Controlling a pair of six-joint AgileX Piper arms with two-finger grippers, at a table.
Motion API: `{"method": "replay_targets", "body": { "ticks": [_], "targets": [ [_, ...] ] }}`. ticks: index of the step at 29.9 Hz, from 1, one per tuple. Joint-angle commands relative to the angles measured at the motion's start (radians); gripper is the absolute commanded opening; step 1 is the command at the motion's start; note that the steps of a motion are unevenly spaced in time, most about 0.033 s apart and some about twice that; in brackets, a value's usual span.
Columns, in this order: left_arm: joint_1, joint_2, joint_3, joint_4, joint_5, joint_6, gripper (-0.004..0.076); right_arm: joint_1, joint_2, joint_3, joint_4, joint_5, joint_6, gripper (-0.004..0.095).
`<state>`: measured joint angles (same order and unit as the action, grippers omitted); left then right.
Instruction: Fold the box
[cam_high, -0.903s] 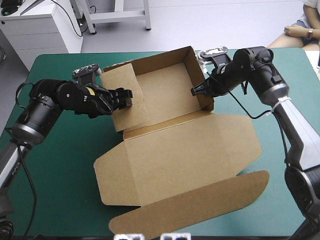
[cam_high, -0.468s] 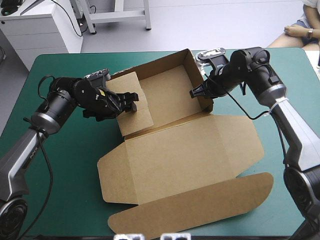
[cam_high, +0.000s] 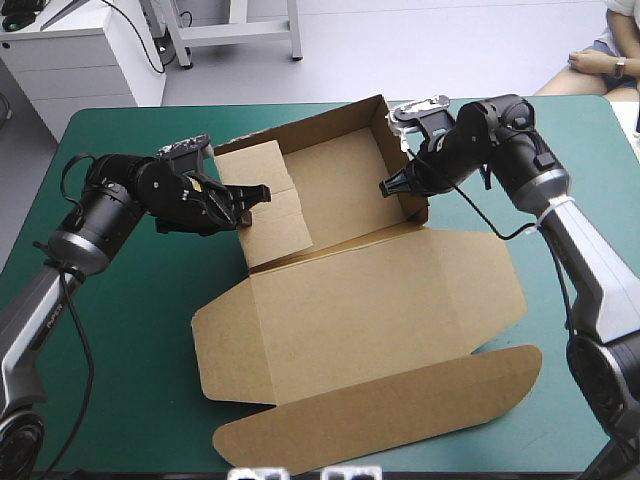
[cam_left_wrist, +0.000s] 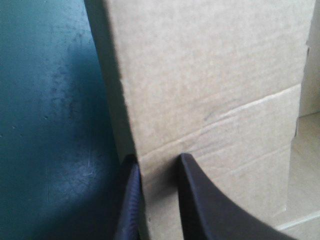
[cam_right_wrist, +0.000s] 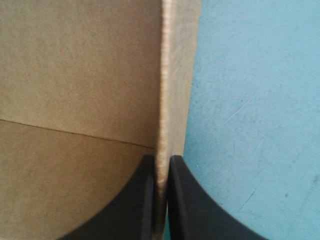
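box (cam_high: 350, 300): brown, sat mid-table on the teal-green cover (cam_high: 120, 330); tray half lay toward the far edge, lid flat toward the near edge, rounded tuck flap nearest.
tray walls: far wall and right wall (cam_high: 400, 170) stood upright; left panel (cam_high: 265, 205) leaned in over the tray floor.
left gripper (cam_high: 255, 195): black fingers nearly closed on the left panel's edge, one on each face.
right gripper (cam_high: 385, 185): fingers all but touching, right wall's top edge pinched between them, bare cover just outside that wall.
spacing: grippers well apart, tray between them.
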<state>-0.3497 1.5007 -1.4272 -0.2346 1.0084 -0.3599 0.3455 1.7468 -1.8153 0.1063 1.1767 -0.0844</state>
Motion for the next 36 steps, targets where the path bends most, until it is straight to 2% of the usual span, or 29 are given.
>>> {"method": "replay_targets", "body": {
  "ticks": [1,12,17,27,30,36],
  "targets": [
    [-0.005,-0.072,-0.041,0.011,-0.051,-0.001,-0.0003,0.005,-0.051,-0.034,0.071,-0.043,-0.003,-0.0014],
    [-0.005,-0.196,-0.064,0.089,-0.039,-0.001,-0.0006,0.005,-0.051,-0.034,0.01,-0.037,0.022,-0.0014],
    [-0.005,-0.186,-0.064,0.182,-0.022,0.016,-0.0006,0.005,-0.051,-0.034,0.01,-0.036,0.024,-0.0014],
    [-0.005,-0.146,-0.064,0.189,0.001,0.019,0.0001,0.005,-0.051,-0.034,0.013,-0.026,0.024,-0.0014],
    [-0.005,-0.13,-0.064,0.191,0.031,0.019,0.0091,0.005,-0.051,-0.032,0.013,-0.024,0.024,-0.0014],
    [-0.005,-0.118,-0.064,0.248,0.052,0.019,0.0459,0.005,-0.051,-0.032,0.014,-0.014,0.022,-0.0014]
  ]
}}
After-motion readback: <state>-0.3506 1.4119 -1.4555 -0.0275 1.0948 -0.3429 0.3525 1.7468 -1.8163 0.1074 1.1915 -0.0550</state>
